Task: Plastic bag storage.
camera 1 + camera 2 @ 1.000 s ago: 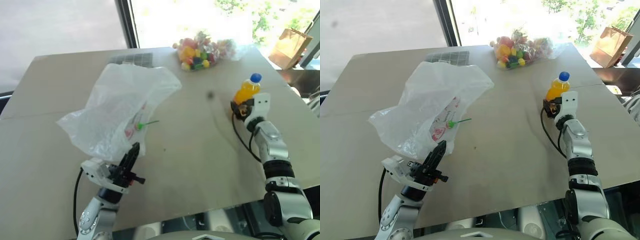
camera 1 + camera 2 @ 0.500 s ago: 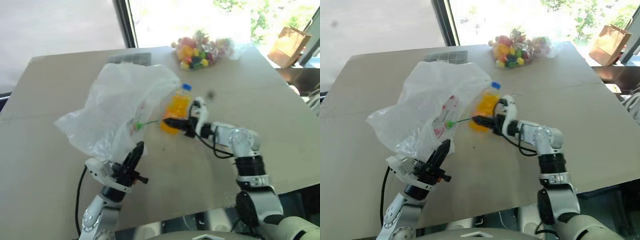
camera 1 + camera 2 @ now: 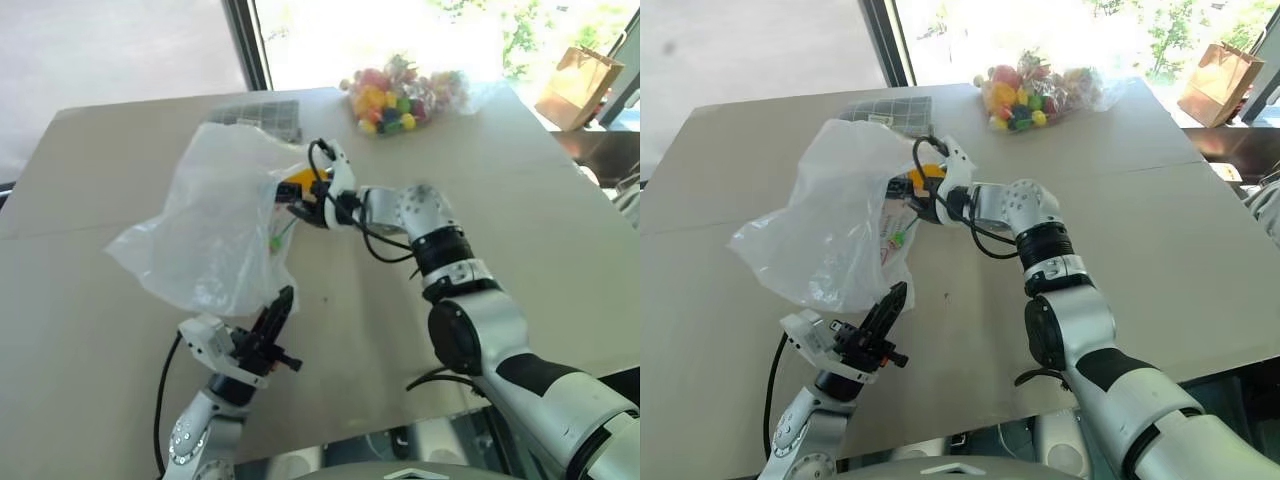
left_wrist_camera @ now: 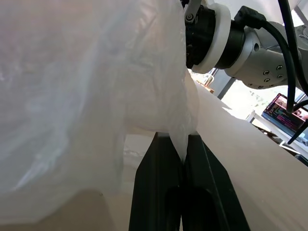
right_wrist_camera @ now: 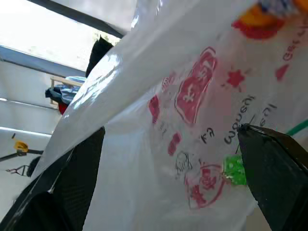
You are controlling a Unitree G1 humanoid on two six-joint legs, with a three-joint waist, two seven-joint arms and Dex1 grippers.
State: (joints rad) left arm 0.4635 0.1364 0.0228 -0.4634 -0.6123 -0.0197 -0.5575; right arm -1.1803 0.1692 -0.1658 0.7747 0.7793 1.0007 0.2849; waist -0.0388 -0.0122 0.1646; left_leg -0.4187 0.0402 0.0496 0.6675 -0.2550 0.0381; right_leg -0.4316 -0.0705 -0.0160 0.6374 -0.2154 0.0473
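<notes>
Since 1 s ago, right arm swung from far right of the surface [image 3: 520,180] across to the plastic bag [image 3: 215,235], carrying the orange bottle [image 3: 298,180] w/ it. Right tool [image 3: 305,200] now sits at the bag's mouth, fingers wide in wrist view, bottle just at the opening. Left tool [image 4: 182,154] is pinched tight on the bag's lower edge, holding it up from below. Bag lies left of the right tool, so next move likely goes rightward away from the opening.
</notes>
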